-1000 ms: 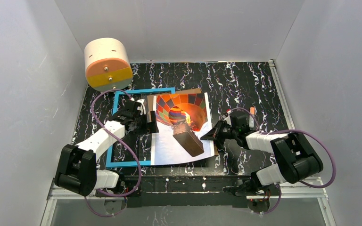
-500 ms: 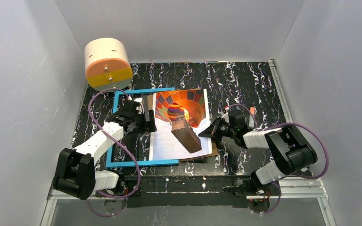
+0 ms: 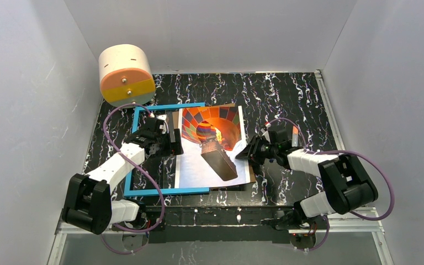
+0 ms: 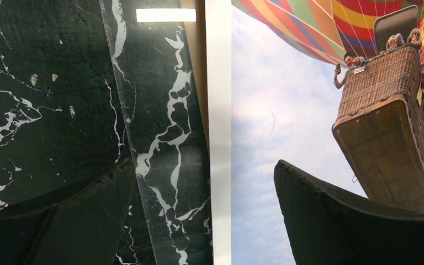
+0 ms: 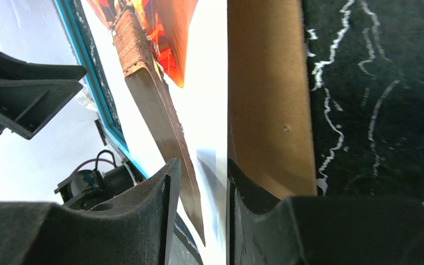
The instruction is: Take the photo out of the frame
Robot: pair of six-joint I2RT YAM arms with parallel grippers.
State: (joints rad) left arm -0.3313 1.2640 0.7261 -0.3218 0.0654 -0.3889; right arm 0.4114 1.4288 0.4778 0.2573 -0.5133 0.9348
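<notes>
The photo [image 3: 210, 160], a hot-air balloon print, lies on a brown backing board [image 3: 230, 105], and its left part overlaps the blue frame [image 3: 143, 191]. My left gripper [image 3: 172, 142] hovers open over the photo's white left border [image 4: 220, 138], one finger over the clear pane [image 4: 160, 138] and one over the sky. My right gripper [image 3: 247, 152] is at the photo's right edge. Its jaws stand apart, and the photo's edge [image 5: 210, 99] runs into the gap between them. The frame [image 5: 88, 72] shows beyond, with the left gripper's fingers [image 5: 27, 94].
A white and orange cylinder [image 3: 126, 74] stands at the back left, near the frame's far corner. White walls close in the black marbled table [image 3: 287, 94] on three sides. Purple cables loop beside both arms.
The right gripper, shut on the photo's right edge a second ago, has parted its jaws. The photo shifted left and back and now lies flatter. The left gripper moved very little.
</notes>
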